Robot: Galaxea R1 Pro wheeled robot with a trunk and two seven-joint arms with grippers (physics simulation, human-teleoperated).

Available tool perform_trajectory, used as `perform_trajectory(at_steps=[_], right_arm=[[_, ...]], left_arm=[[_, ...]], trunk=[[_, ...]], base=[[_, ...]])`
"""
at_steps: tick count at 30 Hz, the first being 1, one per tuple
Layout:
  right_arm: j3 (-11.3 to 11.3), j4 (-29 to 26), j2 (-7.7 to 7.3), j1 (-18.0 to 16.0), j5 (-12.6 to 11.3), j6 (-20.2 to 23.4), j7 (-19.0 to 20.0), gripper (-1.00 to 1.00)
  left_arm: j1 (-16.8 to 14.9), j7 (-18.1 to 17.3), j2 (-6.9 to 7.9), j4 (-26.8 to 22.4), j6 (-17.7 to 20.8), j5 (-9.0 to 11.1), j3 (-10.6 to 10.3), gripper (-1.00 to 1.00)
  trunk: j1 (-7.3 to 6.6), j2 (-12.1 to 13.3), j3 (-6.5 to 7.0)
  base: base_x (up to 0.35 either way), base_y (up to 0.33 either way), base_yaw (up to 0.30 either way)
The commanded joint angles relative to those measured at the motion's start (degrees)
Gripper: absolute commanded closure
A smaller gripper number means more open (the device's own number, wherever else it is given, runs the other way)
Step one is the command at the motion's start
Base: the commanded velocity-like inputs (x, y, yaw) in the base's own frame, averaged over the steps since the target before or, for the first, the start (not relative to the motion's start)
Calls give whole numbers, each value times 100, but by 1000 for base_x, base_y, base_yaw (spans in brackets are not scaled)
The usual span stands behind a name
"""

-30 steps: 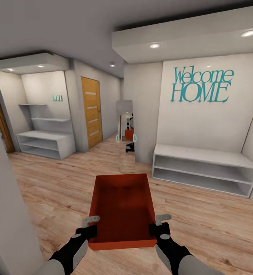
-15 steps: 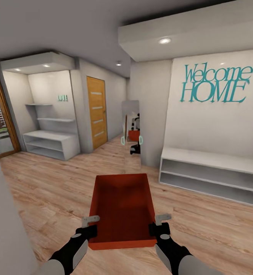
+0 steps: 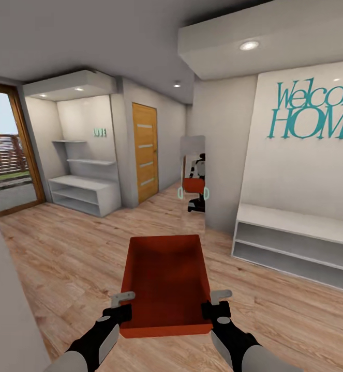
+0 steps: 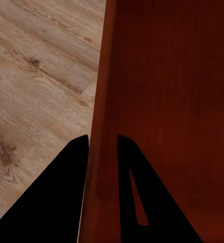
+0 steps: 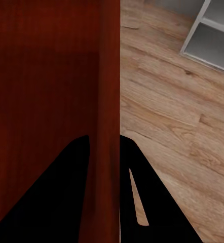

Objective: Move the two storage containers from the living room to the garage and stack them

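Observation:
I carry one orange-red storage container [image 3: 166, 281] in front of me, level above the light wood-plank floor. My left gripper [image 3: 123, 305] is shut on its left wall near the front corner, and my right gripper [image 3: 219, 303] is shut on its right wall. In the left wrist view the dark fingers [image 4: 71, 167] pinch the thin wall [image 4: 102, 126], one inside and one outside. The right wrist view shows the same grip, fingers [image 5: 137, 167] on either side of the wall [image 5: 109, 101]. The bin is empty inside.
A white low shelf bench [image 3: 295, 243] stands right under teal "Welcome HOME" lettering [image 3: 316, 111]. A mirror [image 3: 194, 175] ahead reflects me. A wooden door [image 3: 145, 150] and white shelving [image 3: 83, 191] lie ahead left, a glass door [image 3: 8, 155] far left, a grey wall edge [image 3: 5, 310] close left.
The whole view has swung left: the bench and lettering slid right and the glass door came into sight. The container and both grippers keep their places relative to me.

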Motion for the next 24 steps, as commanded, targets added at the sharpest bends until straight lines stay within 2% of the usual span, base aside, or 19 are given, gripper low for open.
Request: perform_trajectory(at_steps=[1,24], right_arm=[[-106,-15,-4,-12,60,-82,-52,100],[-106,-15,-4,-12,60,-87,-54,100]], left_arm=[[0,308,261,85,32,45,-24,100],[0,308,264,93,32,45,-24,100]], trunk=[[4,-5,-7],[4,-5,-7]], base=[[324,0,7],[324,0,1]])
